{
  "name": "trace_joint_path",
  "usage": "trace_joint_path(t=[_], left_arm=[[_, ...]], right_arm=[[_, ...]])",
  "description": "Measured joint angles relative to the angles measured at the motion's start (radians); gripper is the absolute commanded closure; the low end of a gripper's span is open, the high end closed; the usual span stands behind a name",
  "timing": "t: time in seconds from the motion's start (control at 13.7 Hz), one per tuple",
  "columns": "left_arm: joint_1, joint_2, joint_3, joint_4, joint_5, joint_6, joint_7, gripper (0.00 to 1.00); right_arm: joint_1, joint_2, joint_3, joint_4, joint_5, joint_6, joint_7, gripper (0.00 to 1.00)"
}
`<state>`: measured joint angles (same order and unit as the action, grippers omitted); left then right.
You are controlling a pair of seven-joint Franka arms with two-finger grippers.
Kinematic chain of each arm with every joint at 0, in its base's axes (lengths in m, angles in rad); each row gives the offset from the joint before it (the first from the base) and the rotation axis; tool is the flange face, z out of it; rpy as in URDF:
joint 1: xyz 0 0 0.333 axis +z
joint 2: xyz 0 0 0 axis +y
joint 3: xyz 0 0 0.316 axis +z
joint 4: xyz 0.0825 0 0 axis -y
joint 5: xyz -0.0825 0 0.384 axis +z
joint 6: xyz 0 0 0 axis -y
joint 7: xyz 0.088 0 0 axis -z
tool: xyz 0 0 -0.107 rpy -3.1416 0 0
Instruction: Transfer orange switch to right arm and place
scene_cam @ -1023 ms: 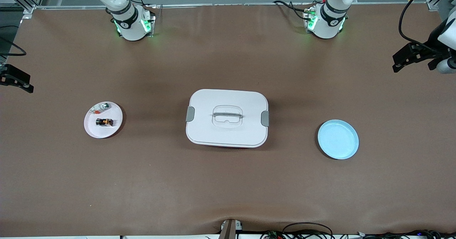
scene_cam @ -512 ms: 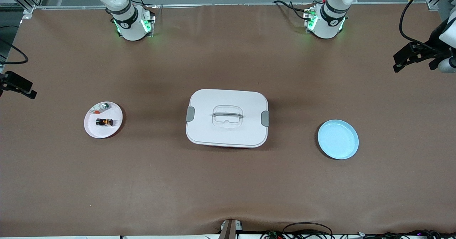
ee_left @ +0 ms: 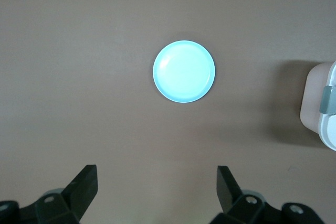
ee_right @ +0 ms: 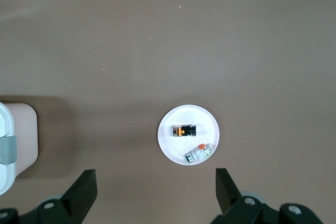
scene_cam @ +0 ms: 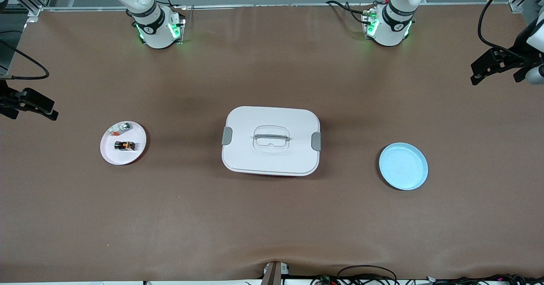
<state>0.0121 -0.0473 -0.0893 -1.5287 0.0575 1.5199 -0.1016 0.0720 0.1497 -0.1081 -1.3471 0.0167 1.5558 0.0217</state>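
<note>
A brown surface (scene_cam: 272, 217) seen from above holds three things in a row: a white plate (scene_cam: 111, 153) toward the right arm's end, a white lidded box (scene_cam: 271, 140) in the middle, and a pale blue plate (scene_cam: 403, 166) toward the left arm's end. The orange switch (scene_cam: 124, 145) lies on the white plate, near its centre: a tiny black block with an orange band across its middle. Just beside it on the same plate, at about 12 o'clock from it in the front view, sits a small whitish piece (scene_cam: 120, 127) with a red-orange bit. The right wrist view shows the switch more clearly than the front view, with its orange mark set between two black ends. The right gripper (ee_right: 155, 192) hangs high over the bare surface near the white plate, its fingers (ee_right: 84, 188) spread wide apart and holding nothing. The left gripper (ee_left: 157, 187) hangs over the surface near the blue plate, fingers likewise wide apart and holding nothing. Only the front view shows both plates at once; each wrist view shows one plate and a corner of the box.
</note>
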Motion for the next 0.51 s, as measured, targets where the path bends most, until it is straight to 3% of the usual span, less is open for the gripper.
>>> trace_joint_path(t=[0.51], left_arm=[[0.0, -0.002, 0.0, 0.0, -0.001, 0.0, 0.0, 0.0]], right_arm=[[0.004, 0.0, -0.025, 0.002, 0.011, -0.002, 0.0, 0.0]])
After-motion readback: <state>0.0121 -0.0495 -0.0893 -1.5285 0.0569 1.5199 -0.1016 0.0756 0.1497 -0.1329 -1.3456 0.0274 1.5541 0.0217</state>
